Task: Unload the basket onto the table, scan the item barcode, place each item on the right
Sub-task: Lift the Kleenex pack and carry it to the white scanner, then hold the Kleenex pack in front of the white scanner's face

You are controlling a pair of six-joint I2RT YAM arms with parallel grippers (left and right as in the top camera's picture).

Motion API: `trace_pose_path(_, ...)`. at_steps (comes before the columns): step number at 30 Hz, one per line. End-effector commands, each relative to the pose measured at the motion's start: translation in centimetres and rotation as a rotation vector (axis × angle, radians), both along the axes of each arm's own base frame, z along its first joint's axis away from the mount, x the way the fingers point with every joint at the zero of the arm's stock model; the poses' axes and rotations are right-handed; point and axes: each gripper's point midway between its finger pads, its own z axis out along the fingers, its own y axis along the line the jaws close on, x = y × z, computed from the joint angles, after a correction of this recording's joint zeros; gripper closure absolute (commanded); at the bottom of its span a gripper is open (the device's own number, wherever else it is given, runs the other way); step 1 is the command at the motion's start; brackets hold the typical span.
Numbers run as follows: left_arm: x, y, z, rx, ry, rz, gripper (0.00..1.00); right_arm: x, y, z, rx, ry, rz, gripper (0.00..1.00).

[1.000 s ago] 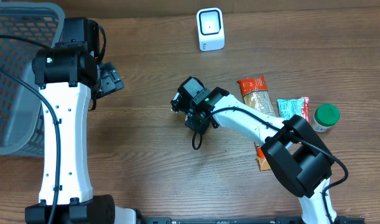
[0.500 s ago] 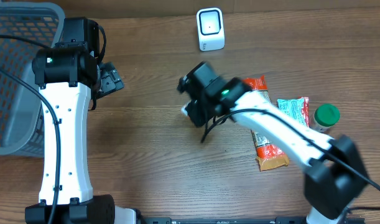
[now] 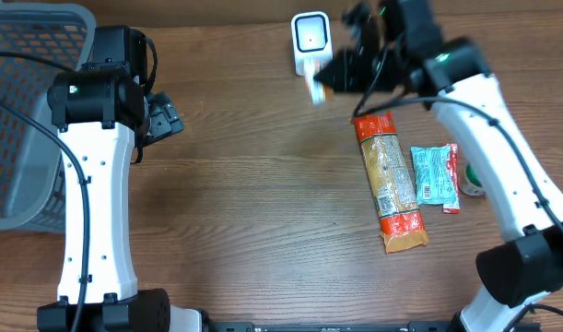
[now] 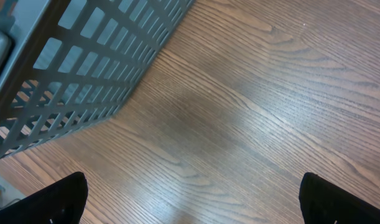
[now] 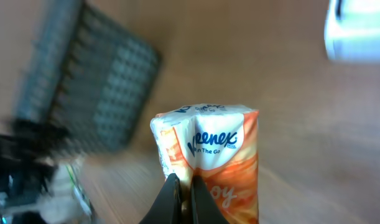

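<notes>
My right gripper [image 3: 339, 72] is shut on an orange and white Kleenex tissue pack [image 5: 214, 149], pinching its lower edge between the jaws [image 5: 191, 198]. It holds the pack [image 3: 315, 88] in the air just right of and in front of the white scanner [image 3: 310, 43], which has a pale window with a dark frame. In the blurred right wrist view the scanner [image 5: 357, 28] shows at the top right corner. My left gripper [image 3: 163, 120] is open over bare wood beside the basket, and its fingertips [image 4: 62, 200] have nothing between them.
A grey mesh basket [image 3: 23, 111] stands at the left edge, its wall close to the left gripper [image 4: 84, 68]. A long orange snack packet [image 3: 389, 180], a teal packet [image 3: 433, 173] and a green-lidded jar [image 3: 470, 182] lie at the right, partly under my right arm.
My right arm has swung from the table's middle up and back to the scanner, carrying the tissue pack. The left arm has not moved.
</notes>
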Motion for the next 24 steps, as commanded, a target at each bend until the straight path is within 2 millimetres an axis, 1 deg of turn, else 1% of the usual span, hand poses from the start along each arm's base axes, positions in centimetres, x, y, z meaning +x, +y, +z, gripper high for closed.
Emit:
trace_pose_path(1, 0.0, 0.3, 0.0, 0.016, 0.009, -0.010, 0.00, 1.4, 1.1, 4.1, 0.118, -0.012, -0.021, 0.97)
trace_pose_path(3, 0.0, 0.3, 0.0, 0.016, 0.009, -0.010, 0.00, 2.5, 2.2, 4.9, 0.179, -0.027, 0.002, 0.97)
trace_pose_path(5, 0.0, 0.3, 0.0, 0.016, 0.009, -0.010, 0.00, 3.2, 3.5, 5.0, 0.245, -0.046, 0.062, 0.97)
trace_pose_path(7, 0.0, 0.3, 0.0, 0.016, 0.009, -0.010, 0.00, 4.7, 4.2, 3.6, 0.280, -0.003, 0.052, 0.97)
trace_pose_path(9, 0.0, 0.3, 0.0, 0.016, 0.009, -0.010, 0.01, 6.4, 4.4, 1.8, 0.291, 0.024, 0.026, 0.97)
trace_pose_path(11, 0.0, 0.3, 0.0, 0.016, 0.009, -0.010, 0.01, 8.3, 4.8, -0.1, 0.297, 0.005, 0.022, 0.97)
trace_pose_path(14, 0.0, 0.3, 0.0, 0.016, 0.010, -0.010, 0.00, 11.0, 5.2, -2.4, 0.304, -0.052, 0.004, 0.97)
trace_pose_path(17, 0.0, 0.3, 0.0, 0.016, 0.009, -0.010, 0.00, 13.4, 4.9, -4.4, 0.307, -0.079, -0.041, 0.97)
trace_pose_path(19, 0.1, 0.3, 0.0, 0.016, 0.010, -0.010, 0.01, 15.1, 4.1, -5.7, 0.315, -0.051, -0.122, 0.97)
trace_pose_path(20, 0.0, 0.3, 0.0, 0.016, 0.009, -0.010, 0.00, 16.2, 3.4, -6.6, 0.325, -0.026, -0.177, 0.96)
trace_pose_path(24, 0.0, 0.3, 0.0, 0.016, 0.009, -0.010, 0.00, 18.4, 2.6, -8.4, 0.415, 0.042, -0.247, 0.97)
